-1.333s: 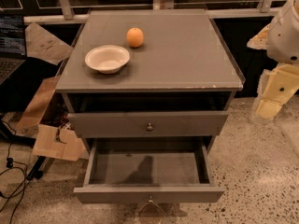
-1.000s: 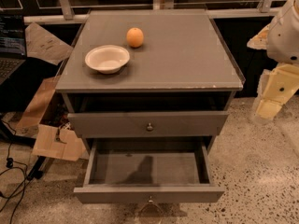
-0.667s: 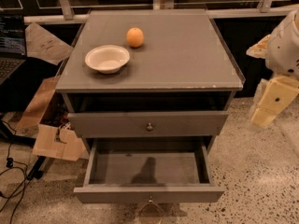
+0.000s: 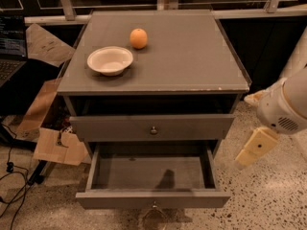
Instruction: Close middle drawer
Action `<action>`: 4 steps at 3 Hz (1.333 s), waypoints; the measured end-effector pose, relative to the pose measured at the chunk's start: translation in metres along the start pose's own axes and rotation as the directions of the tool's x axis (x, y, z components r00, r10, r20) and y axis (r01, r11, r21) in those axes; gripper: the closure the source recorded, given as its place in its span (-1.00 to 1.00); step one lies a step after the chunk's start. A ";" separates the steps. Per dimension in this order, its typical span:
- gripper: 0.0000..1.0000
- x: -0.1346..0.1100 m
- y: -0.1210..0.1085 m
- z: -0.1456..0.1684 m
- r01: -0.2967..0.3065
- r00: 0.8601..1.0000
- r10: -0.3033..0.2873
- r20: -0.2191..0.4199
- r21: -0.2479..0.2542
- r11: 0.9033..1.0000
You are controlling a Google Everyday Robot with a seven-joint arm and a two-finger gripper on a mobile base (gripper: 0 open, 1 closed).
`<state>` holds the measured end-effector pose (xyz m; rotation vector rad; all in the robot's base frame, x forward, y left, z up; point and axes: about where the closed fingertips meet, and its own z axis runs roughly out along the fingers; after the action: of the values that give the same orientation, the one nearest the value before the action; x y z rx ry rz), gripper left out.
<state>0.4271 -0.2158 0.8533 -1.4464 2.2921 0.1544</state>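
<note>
The middle drawer [image 4: 153,199] is pulled far out beneath the top drawer [image 4: 192,127], its shallow box laid open, so no part of the closing is judged done. The gripper [image 4: 254,148] is held right of the cabinet [image 4: 192,51], apart from the drawer front; it is spread fully open. The approach and the whole inward push are left

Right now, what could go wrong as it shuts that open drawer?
The gripper hangs off to the right of the middle drawer, away from its front; it might clip the drawer's corner coming in. A hard shove could shake the cabinet and roll the orange on top.
</note>
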 end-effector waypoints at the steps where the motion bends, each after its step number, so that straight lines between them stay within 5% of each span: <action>1: -1.00 0.021 0.013 0.038 -0.053 0.999 0.053 0.010 -0.044 0.998; 2: -1.00 0.040 0.025 0.069 -0.108 0.994 0.109 0.006 -0.086 0.990; 4: -1.00 0.043 0.032 0.079 -0.099 0.995 0.102 0.020 -0.097 0.990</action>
<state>0.4057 -0.2128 0.7597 -1.3667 2.3673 0.3143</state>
